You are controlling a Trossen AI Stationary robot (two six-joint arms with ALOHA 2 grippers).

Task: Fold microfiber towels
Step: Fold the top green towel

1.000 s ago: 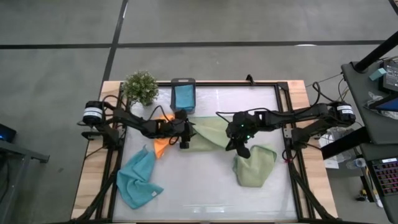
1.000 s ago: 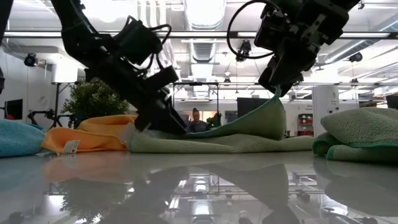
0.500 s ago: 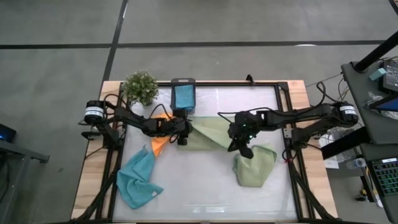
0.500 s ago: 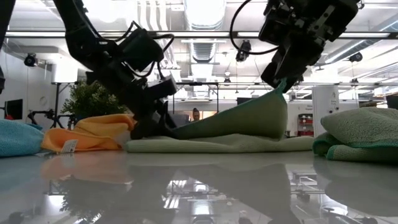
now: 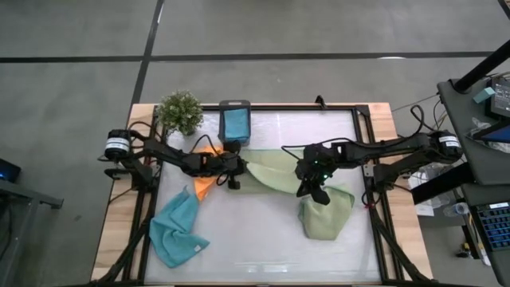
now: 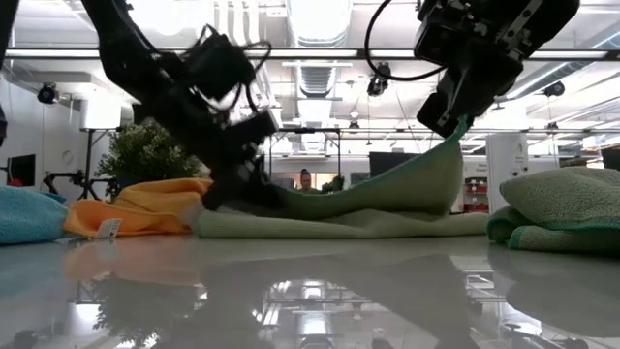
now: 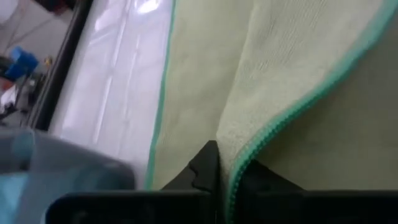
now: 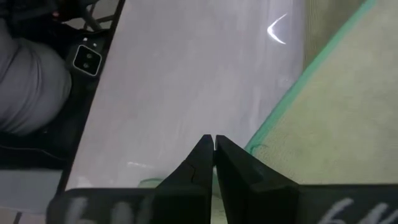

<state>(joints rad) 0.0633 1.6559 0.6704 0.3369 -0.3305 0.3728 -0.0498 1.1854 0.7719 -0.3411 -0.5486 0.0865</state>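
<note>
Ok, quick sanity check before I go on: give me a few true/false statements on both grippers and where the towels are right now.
1. The left gripper is shut on the sage green towel in the middle of the table. True.
2. The right gripper hangs open with nothing in it. False: it is shut on that same towel's edge, lifted above the table.
3. The orange towel lies in the small dark box. False: it lies on the table beside the left gripper; the box holds a light blue cloth.
4. A second sage green towel lies bunched on the right gripper's side. True.
</note>
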